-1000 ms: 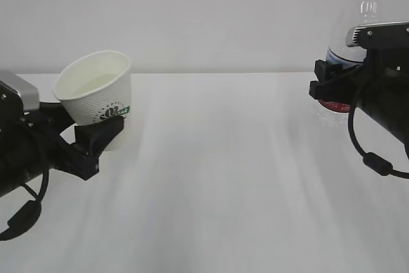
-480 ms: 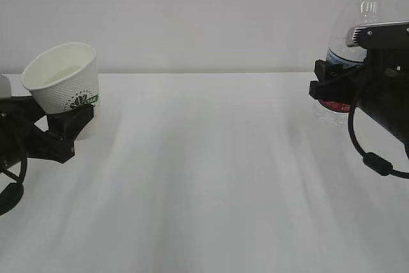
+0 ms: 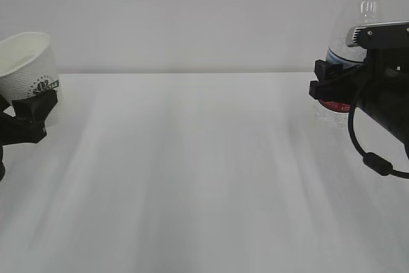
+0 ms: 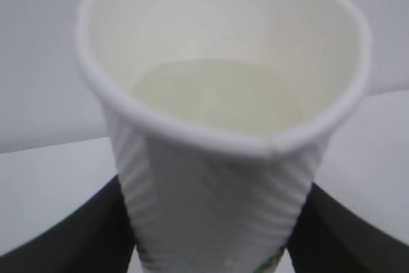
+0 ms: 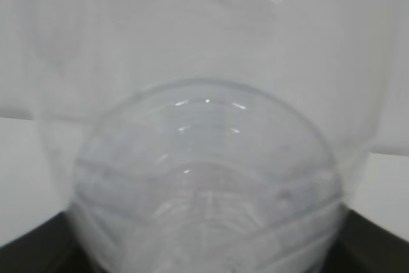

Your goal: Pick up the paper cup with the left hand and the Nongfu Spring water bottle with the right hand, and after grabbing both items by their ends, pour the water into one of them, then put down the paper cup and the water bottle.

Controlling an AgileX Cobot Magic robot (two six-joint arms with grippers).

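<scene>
Two pincers each hold one item. At far left, the left hand (image 3: 29, 116) clamps the paper cup (image 3: 25, 68) near its base, rim tipped slightly, water (image 4: 230, 97) inside. Far right, the right hand (image 3: 329, 84) grips the Nongfu Spring water bottle (image 3: 361, 23) upright, apparently ready for setting down on the desk (image 3: 204, 177).

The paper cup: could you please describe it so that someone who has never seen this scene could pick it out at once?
Follow the white table to its far left edge, where the left hand grips a small vessel. That is the paper cup: white, tapered, with a dark leaf logo. Unlike the tall clear Nongfu Spring water bottle held at the far right, it is short, opaque and open-topped.
</scene>
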